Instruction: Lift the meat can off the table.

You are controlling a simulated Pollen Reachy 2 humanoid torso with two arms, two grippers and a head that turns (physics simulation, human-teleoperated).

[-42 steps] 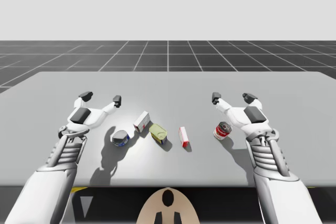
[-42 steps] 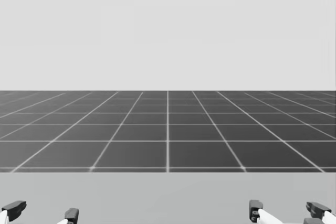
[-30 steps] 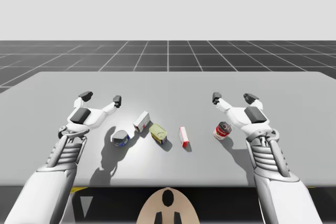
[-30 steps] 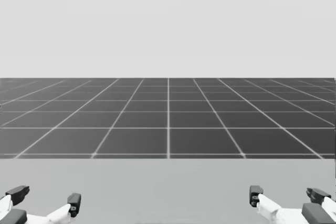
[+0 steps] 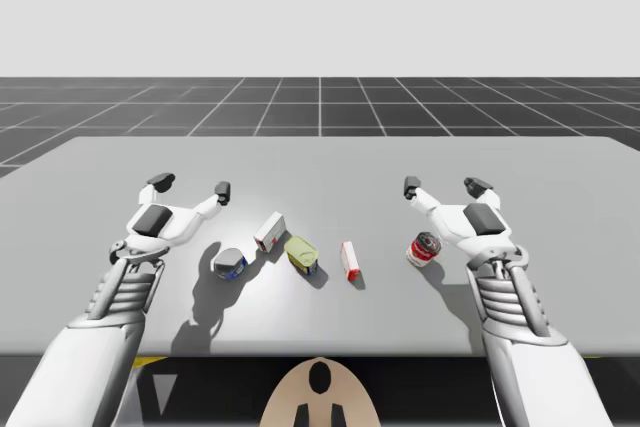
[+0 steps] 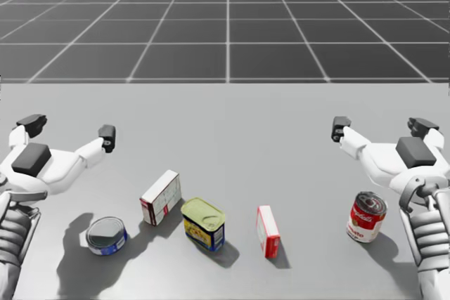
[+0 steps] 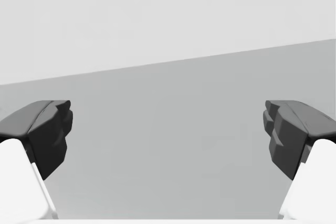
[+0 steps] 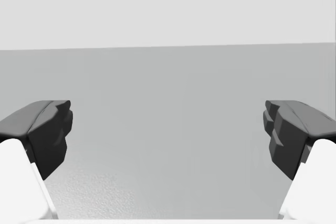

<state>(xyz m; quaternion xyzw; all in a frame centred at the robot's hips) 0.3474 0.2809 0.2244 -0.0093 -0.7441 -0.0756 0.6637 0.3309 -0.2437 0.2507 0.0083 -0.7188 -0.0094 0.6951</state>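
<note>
The rectangular yellow-lidded metal meat can (image 6: 204,224) stands on the 6 o'clock half of the grey table (image 6: 232,124), with bare surface at its 12 o'clock, and my left jaws and right jaws are both wide apart.

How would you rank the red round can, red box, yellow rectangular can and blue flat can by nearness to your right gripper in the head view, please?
From my right gripper:
1. Red round can, beside its wrist.
2. Red box, right of centre.
3. Yellow rectangular can, centre.
4. Blue flat can, far left.
</note>
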